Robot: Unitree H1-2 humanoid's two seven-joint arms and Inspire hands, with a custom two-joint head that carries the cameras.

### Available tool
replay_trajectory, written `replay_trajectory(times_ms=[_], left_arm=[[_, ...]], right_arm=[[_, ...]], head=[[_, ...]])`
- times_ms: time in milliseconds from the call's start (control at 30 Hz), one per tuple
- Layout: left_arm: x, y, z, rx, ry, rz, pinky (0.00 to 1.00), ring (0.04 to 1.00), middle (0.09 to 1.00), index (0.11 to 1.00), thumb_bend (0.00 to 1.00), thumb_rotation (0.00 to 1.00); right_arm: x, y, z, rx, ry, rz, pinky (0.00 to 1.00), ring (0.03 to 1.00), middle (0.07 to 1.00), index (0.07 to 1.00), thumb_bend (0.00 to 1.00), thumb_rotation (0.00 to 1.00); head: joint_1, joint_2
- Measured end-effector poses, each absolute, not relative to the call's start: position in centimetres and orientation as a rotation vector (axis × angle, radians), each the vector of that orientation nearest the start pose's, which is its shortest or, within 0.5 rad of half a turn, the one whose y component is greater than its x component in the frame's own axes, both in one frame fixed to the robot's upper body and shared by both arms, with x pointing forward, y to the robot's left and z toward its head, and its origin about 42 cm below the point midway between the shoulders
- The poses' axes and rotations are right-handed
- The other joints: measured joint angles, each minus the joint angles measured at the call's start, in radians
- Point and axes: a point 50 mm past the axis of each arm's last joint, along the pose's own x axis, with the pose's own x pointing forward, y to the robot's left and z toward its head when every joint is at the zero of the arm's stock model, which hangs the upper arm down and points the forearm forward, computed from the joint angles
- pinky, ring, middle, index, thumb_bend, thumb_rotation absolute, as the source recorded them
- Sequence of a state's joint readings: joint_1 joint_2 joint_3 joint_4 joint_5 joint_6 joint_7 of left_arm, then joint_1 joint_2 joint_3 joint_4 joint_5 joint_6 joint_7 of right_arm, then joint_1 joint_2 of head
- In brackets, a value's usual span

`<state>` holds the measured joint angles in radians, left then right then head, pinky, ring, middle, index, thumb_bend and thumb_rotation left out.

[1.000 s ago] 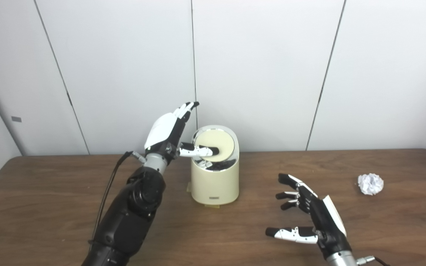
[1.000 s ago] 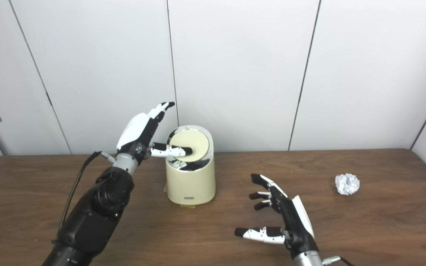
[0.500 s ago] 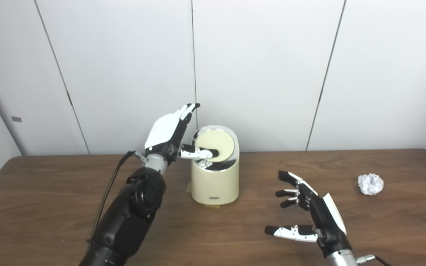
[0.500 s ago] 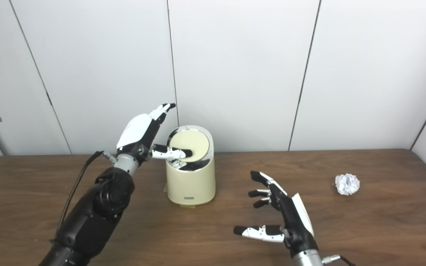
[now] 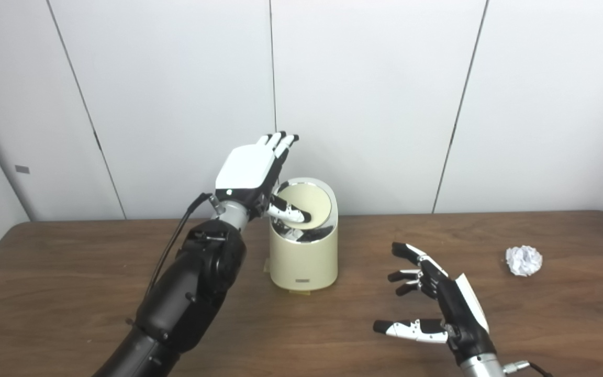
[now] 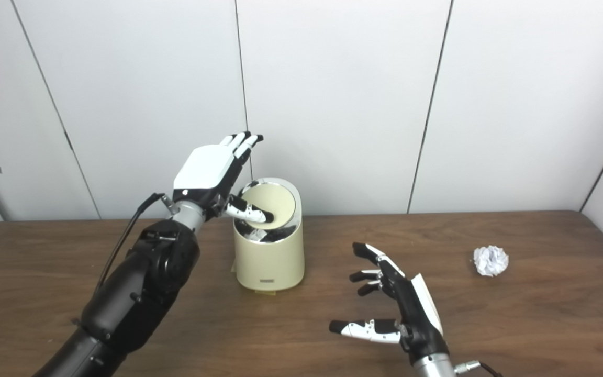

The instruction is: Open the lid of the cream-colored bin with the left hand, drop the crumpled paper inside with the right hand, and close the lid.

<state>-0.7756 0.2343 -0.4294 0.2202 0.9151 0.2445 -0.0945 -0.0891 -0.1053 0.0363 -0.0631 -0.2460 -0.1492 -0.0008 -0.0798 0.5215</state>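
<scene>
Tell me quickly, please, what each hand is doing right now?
Left hand: open, holding nothing, fingers straight, thumb on the tilted lid of the bin.
Right hand: open and empty above the table; crumpled paper untouched.

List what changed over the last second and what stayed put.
The left hand turned its back upward and rose slightly over the bin, thumb still resting on the tilted lid. The right hand, open above the table, and the paper ball barely moved.
</scene>
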Motion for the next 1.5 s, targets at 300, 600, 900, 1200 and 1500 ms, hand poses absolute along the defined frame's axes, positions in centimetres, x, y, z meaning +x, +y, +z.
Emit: replay_trajectory(times_ms=[300, 600, 900, 1200, 1500], left_arm=[[47.1, 12.2, 29.6, 1.446, -0.459, -0.136, 0.85, 0.974, 1.0, 1.0, 1.0, 0.14], [47.6, 12.6, 28.8, 1.46, -0.455, -0.132, 0.85, 0.971, 1.0, 1.0, 1.0, 0.16], [48.0, 13.4, 28.3, 1.444, -0.446, -0.12, 0.84, 0.96, 0.995, 1.0, 0.96, 0.23], [47.0, 15.1, 27.2, 0.915, -0.403, -0.072, 0.73, 0.899, 0.938, 0.965, 0.78, 0.29], [46.4, 18.2, 30.1, 0.635, -0.514, 0.069, 0.77, 0.904, 0.918, 0.946, 0.78, 0.32]], right_arm=[[30.9, -22.2, 15.0, -0.344, -0.309, 0.066, 0.54, 0.672, 0.84, 0.826, 0.8, 0.05], [30.8, -22.2, 15.4, -0.345, -0.321, 0.063, 0.54, 0.668, 0.84, 0.822, 0.81, 0.03], [30.8, -22.2, 15.6, -0.348, -0.325, 0.061, 0.54, 0.675, 0.838, 0.821, 0.8, 0.03], [30.8, -22.3, 15.5, -0.347, -0.314, 0.059, 0.54, 0.676, 0.838, 0.824, 0.8, 0.02], [30.8, -22.4, 15.5, -0.344, -0.312, 0.059, 0.55, 0.678, 0.842, 0.828, 0.8, 0.03]], head=[[0.0, 0.005], [0.0, 0.009], [0.002, 0.009], [0.006, 0.008], [0.015, 0.011]])
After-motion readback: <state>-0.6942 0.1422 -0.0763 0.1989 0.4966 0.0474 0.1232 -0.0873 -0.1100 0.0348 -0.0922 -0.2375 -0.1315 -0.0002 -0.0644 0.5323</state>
